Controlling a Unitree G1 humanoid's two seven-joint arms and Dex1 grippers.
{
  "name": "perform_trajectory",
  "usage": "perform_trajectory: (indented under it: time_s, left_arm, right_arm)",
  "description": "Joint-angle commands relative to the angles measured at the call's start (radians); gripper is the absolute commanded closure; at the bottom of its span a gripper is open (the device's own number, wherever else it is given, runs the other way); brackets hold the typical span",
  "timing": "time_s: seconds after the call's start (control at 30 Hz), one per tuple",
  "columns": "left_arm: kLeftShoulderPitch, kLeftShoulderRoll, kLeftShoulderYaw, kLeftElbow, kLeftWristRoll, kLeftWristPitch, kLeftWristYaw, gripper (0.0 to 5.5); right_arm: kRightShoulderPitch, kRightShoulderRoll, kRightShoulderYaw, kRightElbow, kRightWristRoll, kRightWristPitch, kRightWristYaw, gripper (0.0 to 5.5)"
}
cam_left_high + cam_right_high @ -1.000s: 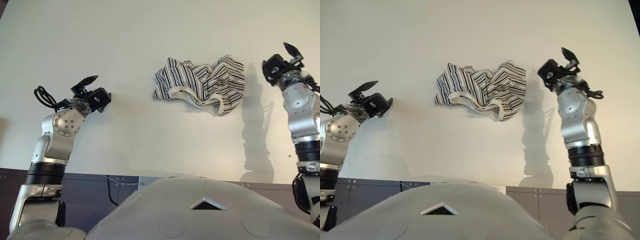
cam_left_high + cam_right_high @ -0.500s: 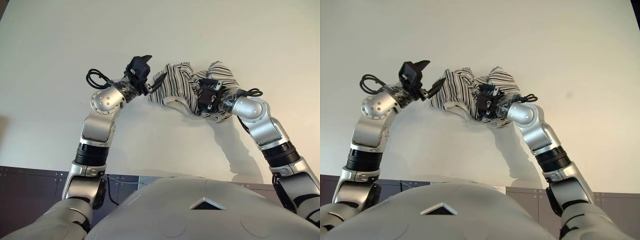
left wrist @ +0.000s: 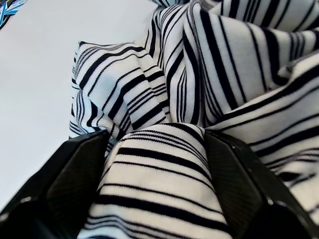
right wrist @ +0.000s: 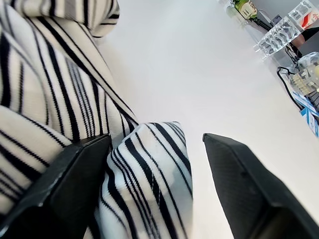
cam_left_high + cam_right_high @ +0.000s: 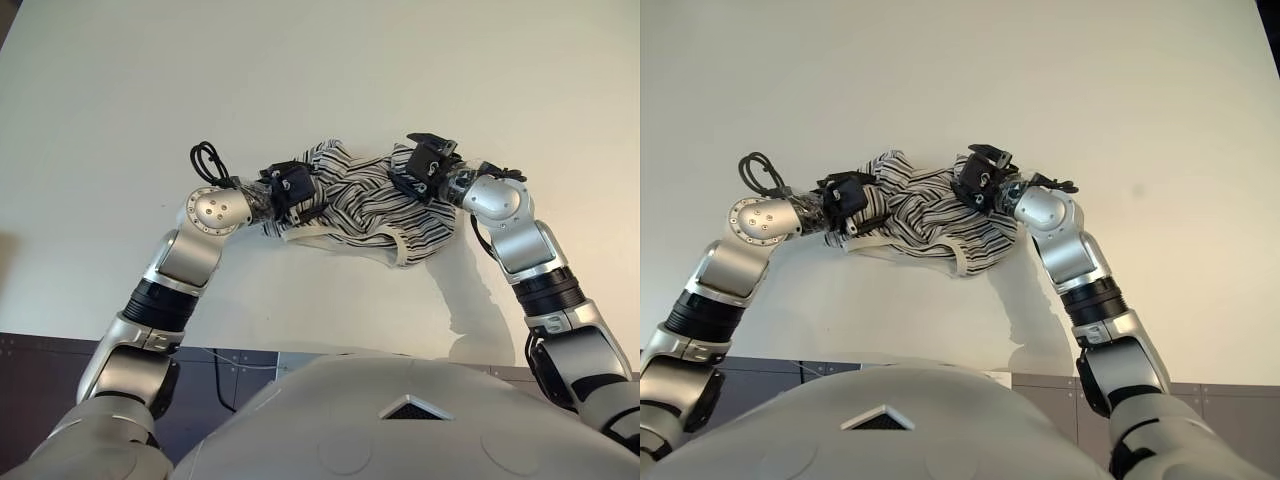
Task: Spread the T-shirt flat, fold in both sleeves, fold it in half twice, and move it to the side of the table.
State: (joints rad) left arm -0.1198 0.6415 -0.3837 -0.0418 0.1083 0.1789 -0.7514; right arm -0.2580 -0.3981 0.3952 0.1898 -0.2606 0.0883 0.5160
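- While the white table reaches past the frame at the far side, the shirt lies on it in a crumpled heap, at 12 o'clock from the robot and near the middle of the head views.
- Black and white stripes run across the shirt, which is bunched into ridges and not yet spread flat.
- Left gripper sits at the heap's 9 o'clock edge. Its jaws stand wide, and a thick striped fold fills the gap, touching both fingers.
- Right gripper sits at the heap's 2 o'clock edge. Its jaws stand wide too, with a fold against one finger and bare table between that fold and the other finger.
- White band, the shirt's trim, loops out at the heap's 5 o'clock edge and rests on the table.
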Motion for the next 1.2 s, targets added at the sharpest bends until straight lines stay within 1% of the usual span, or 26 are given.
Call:
perform_trajectory:
  time_s: [0.03, 0.1, 0.13, 0.17, 0.23, 0.3, 0.33, 0.37, 0.43, 0.5, 0.53, 0.57, 0.6, 0.63, 0.67, 0.7, 0.77, 0.83, 0.87, 0.9, 0.97, 1.0, 1.03, 1.13, 1.2]
  left_arm:
    - [0.08, 0.084, 0.081, 0.084, 0.037, 0.035, 0.04, 2.08]
    - [0.136, 0.093, 0.147, 0.044, 0.016, 0.032, 0.079, 2.08]
    - [0.175, 0.086, 0.18, 0.019, 0.016, 0.01, 0.116, 2.08]
    - [0.224, 0.057, 0.219, -0.033, 0.007, -0.019, 0.168, 2.08]
    - [0.345, -0.035, 0.291, -0.184, -0.026, -0.048, 0.278, 2.08]
    - [0.508, -0.082, 0.323, -0.358, -0.081, -0.038, 0.309, 2.08]
    - [0.541, -0.109, 0.347, -0.432, -0.148, -0.004, 0.305, 2.08]
    - [0.515, -0.147, 0.37, -0.481, -0.229, 0.05, 0.31, 2.08]
    - [0.423, -0.197, 0.407, -0.53, -0.366, 0.151, 0.318, 2.08]
    - [0.324, -0.215, 0.481, -0.574, -0.566, 0.265, 0.324, 2.08]
    - [0.259, -0.203, 0.515, -0.568, -0.628, 0.303, 0.31, 2.08]
    - [0.163, -0.173, 0.507, -0.483, -0.589, 0.323, 0.308, 2.08]
    - [0.076, -0.11, 0.441, -0.353, -0.473, 0.304, 0.293, 2.08]
    - [0.013, -0.047, 0.35, -0.23, -0.339, 0.252, 0.26, 2.08]
    - [-0.027, -0.004, 0.269, -0.112, -0.258, 0.211, 0.201, 2.08]
    - [-0.041, 0.025, 0.194, -0.027, -0.219, 0.152, 0.101, 2.08]
    - [-0.072, 0.036, 0.095, 0.126, -0.185, 0.054, -0.067, 2.08]
    - [-0.125, 0.033, 0.002, 0.311, -0.111, -0.065, -0.182, 2.08]
    - [-0.182, 0.036, -0.041, 0.454, -0.028, -0.149, -0.164, 2.08]
    - [-0.25, 0.03, -0.062, 0.597, 0.044, -0.209, -0.099, 2.08]
    - [-0.408, -0.017, -0.03, 0.843, 0.085, -0.284, 0.065, 2.08]
    - [-0.466, -0.041, -0.009, 0.923, 0.08, -0.303, 0.127, 2.08]
    - [-0.514, -0.071, 0.016, 0.985, 0.062, -0.311, 0.174, 2.08]
    - [-0.599, -0.143, 0.11, 1.107, -0.023, -0.322, 0.256, 2.08]
    - [-0.599, -0.147, 0.183, 1.126, -0.066, -0.378, 0.3, 2.08]
  right_arm:
    - [-0.083, -0.052, -0.024, 0.295, -0.134, 0.078, -0.182, 2.08]
    - [-0.179, -0.06, -0.075, 0.444, -0.147, 0.086, -0.339, 2.08]
    - [-0.194, -0.068, -0.12, 0.466, -0.13, 0.083, -0.4, 2.08]
    - [-0.172, -0.068, -0.173, 0.424, -0.094, 0.08, -0.428, 2.08]
    - [-0.069, -0.054, -0.253, 0.244, -0.03, 0.068, -0.439, 2.08]
    - [0.069, -0.032, -0.317, -0.034, 0.047, 0.081, -0.418, 2.08]
    - [0.109, -0.015, -0.324, -0.16, 0.095, 0.091, -0.389, 2.08]
    - [0.124, 0.005, -0.301, -0.258, 0.146, 0.101, -0.333, 2.08]
    - [0.122, 0.023, -0.236, -0.375, 0.253, 0.149, -0.192, 2.08]
    - [0.123, -0.007, -0.178, -0.43, 0.333, 0.213, -0.037, 2.08]
    - [0.114, -0.04, -0.111, -0.401, 0.297, 0.2, 0.033, 2.08]
    - [0.094, -0.059, -0.033, -0.339, 0.216, 0.163, 0.061, 2.08]
    - [0.066, -0.068, 0.042, -0.273, 0.136, 0.142, 0.075, 2.08]
    - [0.042, -0.073, 0.102, -0.215, 0.063, 0.114, 0.08, 2.08]
    - [0.024, -0.079, 0.147, -0.169, 0.003, 0.088, 0.084, 2.08]
    - [0.019, -0.098, 0.185, -0.148, -0.041, 0.062, 0.106, 2.08]
    - [0.02, -0.139, 0.231, -0.132, -0.099, 0.011, 0.155, 2.08]
    - [0.023, -0.189, 0.247, -0.146, -0.126, -0.031, 0.205, 2.08]
    - [0.044, -0.258, 0.232, -0.201, -0.102, -0.064, 0.266, 2.08]
    - [0.074, -0.335, 0.211, -0.259, -0.066, -0.095, 0.331, 2.08]
    - [0.137, -0.491, 0.175, -0.305, -0.042, -0.165, 0.415, 2.08]
    - [0.138, -0.522, 0.17, -0.281, -0.056, -0.189, 0.424, 2.08]
    - [0.12, -0.523, 0.17, -0.246, -0.082, -0.201, 0.411, 2.08]
    - [0.04, -0.457, 0.173, -0.164, -0.147, -0.19, 0.351, 2.08]
    - [0.04, -0.451, 0.157, -0.16, -0.14, -0.185, 0.345, 2.08]
